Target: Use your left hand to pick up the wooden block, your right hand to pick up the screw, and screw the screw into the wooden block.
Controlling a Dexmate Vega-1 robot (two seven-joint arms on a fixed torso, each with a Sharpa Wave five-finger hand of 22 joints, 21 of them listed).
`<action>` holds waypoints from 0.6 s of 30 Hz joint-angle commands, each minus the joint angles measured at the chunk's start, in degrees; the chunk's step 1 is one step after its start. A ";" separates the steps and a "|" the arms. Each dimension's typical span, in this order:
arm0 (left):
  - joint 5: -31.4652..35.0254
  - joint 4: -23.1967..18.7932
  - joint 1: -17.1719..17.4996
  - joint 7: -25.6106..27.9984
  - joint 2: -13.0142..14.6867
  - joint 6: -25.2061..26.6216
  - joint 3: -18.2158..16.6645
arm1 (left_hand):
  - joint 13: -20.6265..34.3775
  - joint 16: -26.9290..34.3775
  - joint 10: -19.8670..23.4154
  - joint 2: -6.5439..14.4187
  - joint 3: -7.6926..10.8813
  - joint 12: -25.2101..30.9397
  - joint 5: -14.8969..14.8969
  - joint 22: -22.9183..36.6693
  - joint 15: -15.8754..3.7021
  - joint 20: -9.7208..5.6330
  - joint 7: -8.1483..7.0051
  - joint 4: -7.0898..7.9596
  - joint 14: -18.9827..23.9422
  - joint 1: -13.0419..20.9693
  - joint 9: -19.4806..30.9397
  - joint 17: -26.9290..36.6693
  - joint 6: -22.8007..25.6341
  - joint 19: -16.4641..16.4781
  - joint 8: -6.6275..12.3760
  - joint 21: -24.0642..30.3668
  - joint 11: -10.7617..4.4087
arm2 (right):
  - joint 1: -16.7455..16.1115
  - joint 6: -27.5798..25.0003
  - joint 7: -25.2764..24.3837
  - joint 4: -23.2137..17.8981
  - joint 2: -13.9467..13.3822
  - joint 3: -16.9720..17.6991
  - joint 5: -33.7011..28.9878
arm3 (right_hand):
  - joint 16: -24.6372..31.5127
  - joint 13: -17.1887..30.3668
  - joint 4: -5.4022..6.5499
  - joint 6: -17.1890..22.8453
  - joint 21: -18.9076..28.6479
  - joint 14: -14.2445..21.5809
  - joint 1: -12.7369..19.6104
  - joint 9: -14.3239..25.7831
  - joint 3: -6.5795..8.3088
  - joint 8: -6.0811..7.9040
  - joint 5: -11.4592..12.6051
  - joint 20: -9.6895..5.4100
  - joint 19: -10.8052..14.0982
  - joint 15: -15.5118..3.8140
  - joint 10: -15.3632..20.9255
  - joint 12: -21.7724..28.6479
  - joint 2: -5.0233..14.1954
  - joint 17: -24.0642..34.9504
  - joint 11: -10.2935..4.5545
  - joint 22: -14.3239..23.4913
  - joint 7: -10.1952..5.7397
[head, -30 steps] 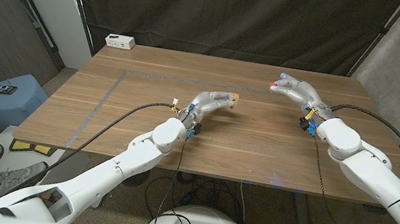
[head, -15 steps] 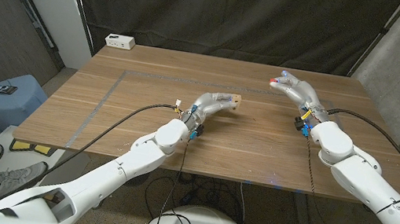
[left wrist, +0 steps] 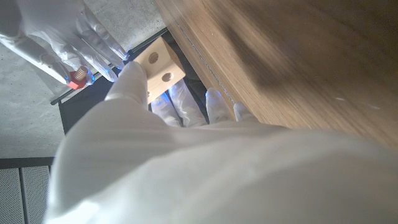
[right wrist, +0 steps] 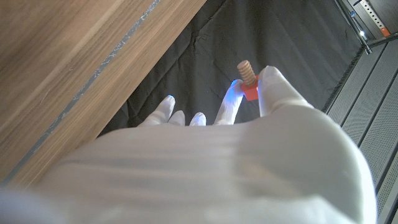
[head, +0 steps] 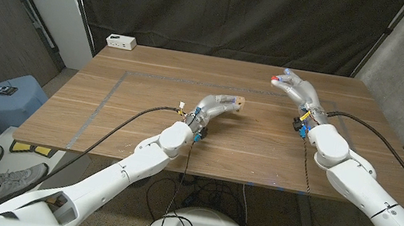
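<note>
- The left hand (head: pixel 218 104) is over the middle of the bench (head: pixel 129 118), with its fingers (left wrist: pixel 216 102) holding the wooden block (head: pixel 237 101) at their tips.
- In the left wrist view, the wooden block (left wrist: pixel 160 66) is pale, and the face turned to the camera has two round holes.
- The right hand (head: pixel 296 87) is over the far right part of the bench, well apart from the left hand, and pinches the screw (head: pixel 275 80).
- In the right wrist view, the screw (right wrist: pixel 247 81) has a red head and a tan threaded shaft; it sits between the thumb and a finger while the other fingers (right wrist: pixel 176 114) lie beside them.
- The block and the screw are apart.
- A small white box (head: pixel 121 41) sits at the far left corner of the bench.
- A blue bin (head: pixel 5 96) stands on the floor left of the bench.
</note>
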 commanded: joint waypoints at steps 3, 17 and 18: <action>-0.26 -1.02 0.66 0.72 -0.01 0.96 0.04 | 0.11 0.18 -0.24 0.64 -0.26 -0.35 -0.08 0.35 -4.95 0.52 0.38 -0.17 0.14 0.09 0.30 0.15 0.13 -0.01 0.30 0.42 -0.01 | -0.37 0.89 -1.35 -0.35 2.07 -1.14 -1.18 | 0.34 0.29 -0.06 -0.52 0.39 0.42 0.46 0.10 0.02 0.13 0.52 -0.10 0.65 -0.09 0.45 -0.01 0.73 0.14 -0.36 0.33 0.01; -0.36 -1.70 0.94 0.99 0.21 1.44 0.02 | 0.12 0.18 -0.26 0.69 -0.29 -0.38 -0.13 0.35 -4.82 0.62 0.52 -0.22 0.17 0.18 0.30 0.13 0.11 0.02 0.30 0.42 -0.02 | -0.60 1.09 -1.44 -0.54 2.77 -1.86 -1.79 | 0.24 0.32 -0.38 -1.04 0.35 0.47 1.44 -0.34 0.26 -0.13 0.71 -0.12 0.76 -0.11 0.34 -0.11 1.17 0.09 -0.24 0.33 -0.12; -0.31 -1.73 0.93 1.08 0.20 1.44 0.02 | 0.13 0.18 -0.25 0.69 -0.29 -0.38 -0.14 0.35 -4.85 0.60 0.52 -0.23 0.17 0.19 0.30 0.13 0.14 0.03 0.31 0.42 -0.02 | -0.63 1.13 -1.37 -0.54 2.77 -1.90 -1.79 | 0.23 0.32 -0.40 -1.04 0.35 0.47 1.49 -0.34 0.26 -0.12 0.72 -0.12 0.76 -0.10 0.28 -0.14 1.17 0.09 -0.42 0.33 -0.09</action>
